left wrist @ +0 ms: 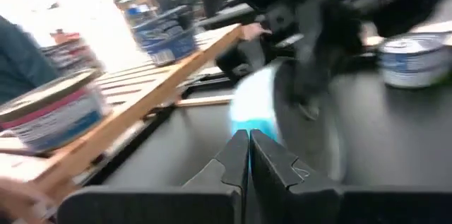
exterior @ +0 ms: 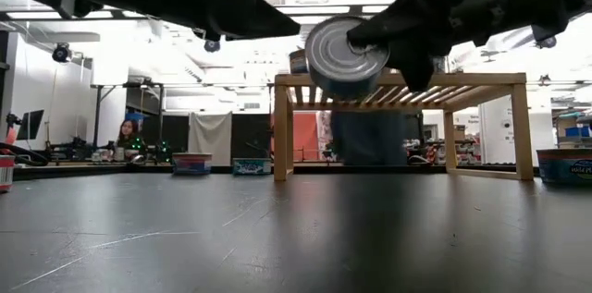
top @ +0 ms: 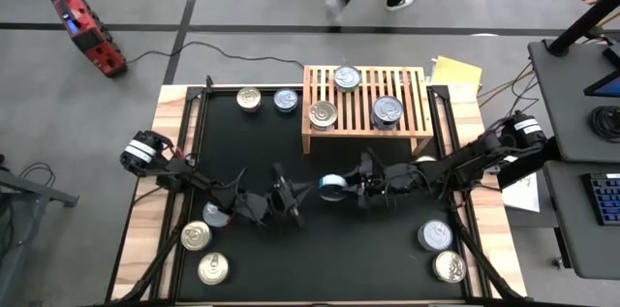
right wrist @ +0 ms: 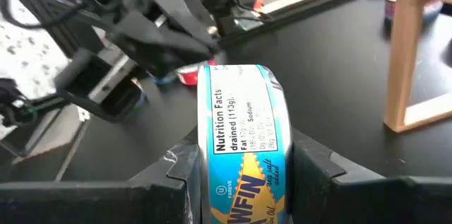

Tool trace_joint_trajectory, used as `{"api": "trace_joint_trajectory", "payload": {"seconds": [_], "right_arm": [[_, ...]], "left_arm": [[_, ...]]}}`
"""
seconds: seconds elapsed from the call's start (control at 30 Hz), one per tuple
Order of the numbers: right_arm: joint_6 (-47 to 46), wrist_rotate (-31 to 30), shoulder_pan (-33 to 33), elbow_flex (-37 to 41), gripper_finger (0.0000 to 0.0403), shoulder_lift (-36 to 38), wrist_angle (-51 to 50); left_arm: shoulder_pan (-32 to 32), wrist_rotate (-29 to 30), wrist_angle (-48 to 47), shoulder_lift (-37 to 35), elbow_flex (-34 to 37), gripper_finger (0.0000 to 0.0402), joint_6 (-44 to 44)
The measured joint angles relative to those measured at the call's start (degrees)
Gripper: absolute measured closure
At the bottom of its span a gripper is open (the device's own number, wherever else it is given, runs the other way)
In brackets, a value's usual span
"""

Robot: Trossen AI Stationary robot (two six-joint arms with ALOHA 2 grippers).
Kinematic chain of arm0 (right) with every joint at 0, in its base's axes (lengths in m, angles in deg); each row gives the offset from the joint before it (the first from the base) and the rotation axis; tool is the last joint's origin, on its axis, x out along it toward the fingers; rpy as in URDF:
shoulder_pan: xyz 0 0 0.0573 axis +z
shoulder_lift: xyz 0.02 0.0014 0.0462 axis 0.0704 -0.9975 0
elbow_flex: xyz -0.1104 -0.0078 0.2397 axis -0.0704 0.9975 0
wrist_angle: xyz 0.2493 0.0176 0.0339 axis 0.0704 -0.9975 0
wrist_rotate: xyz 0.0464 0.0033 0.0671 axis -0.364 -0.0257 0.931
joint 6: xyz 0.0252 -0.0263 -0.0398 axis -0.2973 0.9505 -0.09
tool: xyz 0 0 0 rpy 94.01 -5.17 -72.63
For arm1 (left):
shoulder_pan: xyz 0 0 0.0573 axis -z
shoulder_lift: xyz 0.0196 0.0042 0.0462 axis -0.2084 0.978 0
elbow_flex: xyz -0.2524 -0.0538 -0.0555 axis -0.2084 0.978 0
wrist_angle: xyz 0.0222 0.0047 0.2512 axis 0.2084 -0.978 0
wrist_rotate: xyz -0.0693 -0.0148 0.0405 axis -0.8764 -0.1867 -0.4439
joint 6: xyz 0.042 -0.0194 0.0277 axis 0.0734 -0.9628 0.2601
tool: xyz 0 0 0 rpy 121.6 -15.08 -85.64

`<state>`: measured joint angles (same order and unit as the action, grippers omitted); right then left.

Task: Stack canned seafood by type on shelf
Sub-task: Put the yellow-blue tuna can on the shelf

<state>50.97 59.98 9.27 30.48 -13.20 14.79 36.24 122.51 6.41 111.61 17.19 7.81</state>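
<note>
The right pincer [right wrist: 240, 174] is grasping a blue tin [right wrist: 244, 146] on edge between its two fingers, lifted above the mat [top: 320, 249], in front of the shelf [top: 366, 104]. The left pincer [top: 291, 196] is clenched and empty, just beside the tin.

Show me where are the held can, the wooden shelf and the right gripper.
held can [right wrist: 244, 146]: right wrist view, on its side label.
wooden shelf [top: 368, 131]: high view, on its front rail.
right gripper [right wrist: 240, 174]: right wrist view, midway between its fingertips, shut on the can.
</note>
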Motion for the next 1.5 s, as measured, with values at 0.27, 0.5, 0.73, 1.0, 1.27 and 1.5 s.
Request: {"api": "trace_joint_trajectory", "payload": {"seconds": [0.27, 0.5, 0.73, 1.0, 1.27, 1.5], "right_arm": [[0.7, -2.9, 2.0, 0.0, 0.0271, 0.0, 0.0], [6.7, -5.6, 1.9, 0.1, 0.0271, 0.0, 0.5], [8.1, -5.5, 3.0, -0.1, 0.0271, 0.0, 2.6], [9.9, -8.9, 7.5, -0.2, 0.0271, -2.9, 3.1], [9.4, -9.7, 10.3, -0.2, 0.0271, -3.3, 3.7], [12.4, -9.9, 11.1, -0.2, 0.0271, -3.3, 5.2]], "left_arm": [[-1.8, -43.8, -10.2, -11.2, 6.6, 0.0401, -8.8], [-2.0, -34.4, -3.6, -18.0, 14.6, 0.0401, -7.7], [-2.0, -21.9, 1.8, -15.0, 15.2, 0.0401, -11.1], [-2.0, -22.2, 1.6, -6.3, 8.6, 0.0388, -21.1], [-2.0, -30.5, -0.3, -1.9, 4.7, 0.0295, -22.1], [-2.2, -24.4, -0.3, -1.6, 5.0, 0.0194, -21.2]]}}
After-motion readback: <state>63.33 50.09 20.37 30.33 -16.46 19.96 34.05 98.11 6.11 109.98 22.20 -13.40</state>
